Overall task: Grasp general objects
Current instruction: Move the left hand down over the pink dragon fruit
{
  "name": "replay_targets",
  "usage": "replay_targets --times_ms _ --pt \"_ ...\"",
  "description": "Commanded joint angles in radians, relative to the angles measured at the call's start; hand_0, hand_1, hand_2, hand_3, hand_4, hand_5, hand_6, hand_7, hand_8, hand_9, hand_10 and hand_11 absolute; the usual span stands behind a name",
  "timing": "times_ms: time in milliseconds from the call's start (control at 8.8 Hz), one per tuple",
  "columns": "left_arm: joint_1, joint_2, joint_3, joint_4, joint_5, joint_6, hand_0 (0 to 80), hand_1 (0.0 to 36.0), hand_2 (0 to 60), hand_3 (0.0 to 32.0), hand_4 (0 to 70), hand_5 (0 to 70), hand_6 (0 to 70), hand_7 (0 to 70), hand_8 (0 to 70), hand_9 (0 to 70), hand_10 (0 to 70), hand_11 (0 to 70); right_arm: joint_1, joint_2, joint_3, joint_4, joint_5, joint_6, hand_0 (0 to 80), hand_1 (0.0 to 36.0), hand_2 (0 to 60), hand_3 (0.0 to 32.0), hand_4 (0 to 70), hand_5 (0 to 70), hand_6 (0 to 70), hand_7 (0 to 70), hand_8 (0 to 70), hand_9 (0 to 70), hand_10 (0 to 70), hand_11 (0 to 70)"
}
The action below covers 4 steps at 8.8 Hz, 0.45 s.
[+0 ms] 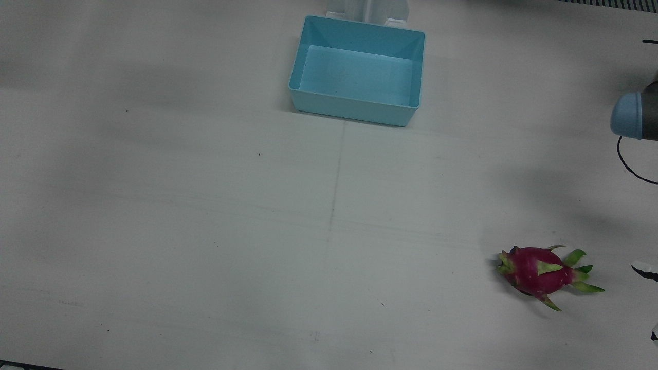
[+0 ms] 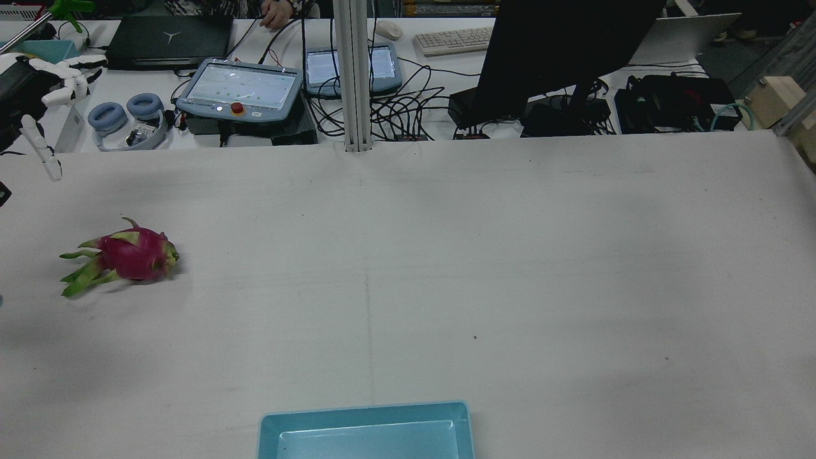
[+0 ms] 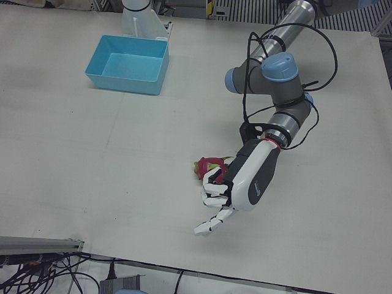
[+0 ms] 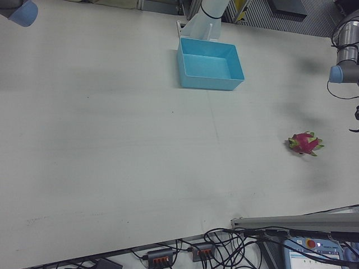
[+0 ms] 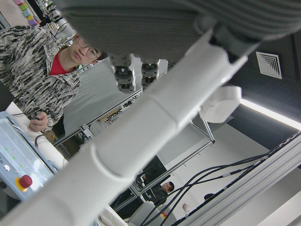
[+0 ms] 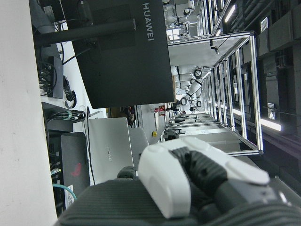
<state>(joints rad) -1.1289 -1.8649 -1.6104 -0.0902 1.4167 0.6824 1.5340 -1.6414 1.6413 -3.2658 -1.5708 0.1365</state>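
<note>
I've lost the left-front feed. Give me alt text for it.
The left robot hand, fingers spread and holding nothing, hangs in front of a pink dragon fruit on the white table, partly hiding it. An empty blue bin sits far off near the table's back edge.

A light blue bin (image 4: 210, 65) sits open at the far side of the white desk (image 4: 112, 145), just in front of a white pedestal (image 4: 210, 14). Well apart from it, off to the right, a pink dragon fruit (image 4: 304, 143) lies on its side. Cables (image 4: 224, 246) hang below the near edge.
</note>
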Motion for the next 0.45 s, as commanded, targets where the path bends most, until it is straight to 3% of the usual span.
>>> replay_targets --times_ms 0,114,227,341 --pt "0.059 0.026 -0.117 0.157 0.011 0.220 80.0 36.0 60.0 0.0 32.4 70.0 37.8 70.0 6.5 17.9 0.0 0.0 0.000 0.000 0.000 0.000 0.000 0.000 0.0 0.0 0.0 0.0 0.0 0.0 0.0 0.0 0.0 0.0 0.0 0.0" --pt "0.081 0.027 -0.132 0.205 0.013 0.289 80.0 36.0 60.0 0.0 19.5 70.0 16.9 70.0 2.3 12.7 0.0 0.0 0.000 0.000 0.000 0.000 0.000 0.000 0.0 0.0 0.0 0.0 0.0 0.0 0.0 0.0 0.0 0.0 0.0 0.0" --pt "0.089 0.029 -0.134 0.231 0.014 0.320 80.0 36.0 60.0 0.0 7.5 70.0 5.7 58.3 0.1 10.2 0.0 0.0 0.000 0.000 0.000 0.000 0.000 0.000 0.0 0.0 0.0 0.0 0.0 0.0 0.0 0.0 0.0 0.0 0.0 0.0" --pt "0.103 0.027 -0.134 0.260 0.030 0.353 80.0 36.0 60.0 0.0 3.6 70.0 3.3 56.6 0.0 9.9 0.0 0.0 0.000 0.000 0.000 0.000 0.000 0.000 0.0 0.0 0.0 0.0 0.0 0.0 0.0 0.0 0.0 0.0 0.0 0.0"
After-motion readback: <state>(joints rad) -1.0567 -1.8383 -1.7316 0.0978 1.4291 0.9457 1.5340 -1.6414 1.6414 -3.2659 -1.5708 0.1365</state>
